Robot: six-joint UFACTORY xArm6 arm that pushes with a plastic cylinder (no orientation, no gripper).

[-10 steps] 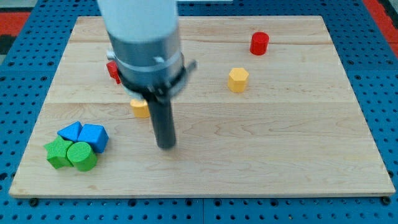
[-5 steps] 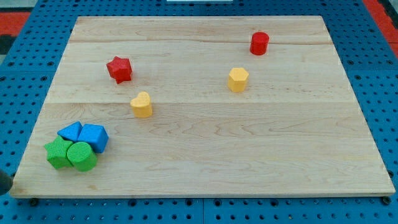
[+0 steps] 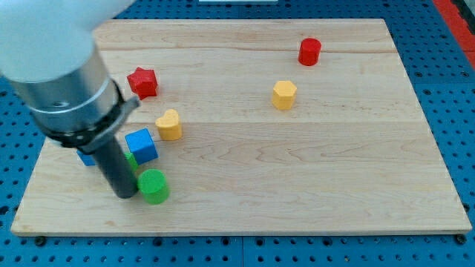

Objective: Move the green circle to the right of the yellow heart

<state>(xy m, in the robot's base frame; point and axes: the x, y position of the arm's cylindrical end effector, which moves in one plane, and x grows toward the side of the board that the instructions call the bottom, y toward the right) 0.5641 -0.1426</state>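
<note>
**Green circle pressed from its left, yellow heart still up-board**

While my tip (image 3: 126, 194) sits low near the board's bottom-left corner, it rests against the left side of the green circle (image 3: 154, 186); being a bare rod, it has nothing to open or close and can only shove.

By my judgement the green circle is a light, rigid little cylinder that will slide readily over the smooth wooden board (image 3: 334, 178). Its round wall means an off-centre push would let it roll off the rod, so contact should sit squarely opposite the way it must travel: low and left of it, to drive it up and rightward.

A blue cube (image 3: 141, 145) stands just above the circle, between it and the yellow heart (image 3: 169, 124), and could be caught in a direct upward push. Another green block (image 3: 131, 159) and another blue block (image 3: 86, 157) peek out from behind the rod, shapes hidden. Farther toward the top edge lie a red star (image 3: 142, 81), a yellow hexagon (image 3: 283, 95) and a red cylinder (image 3: 309, 52), all well apart from the route. Bare board lies right of the heart.
</note>
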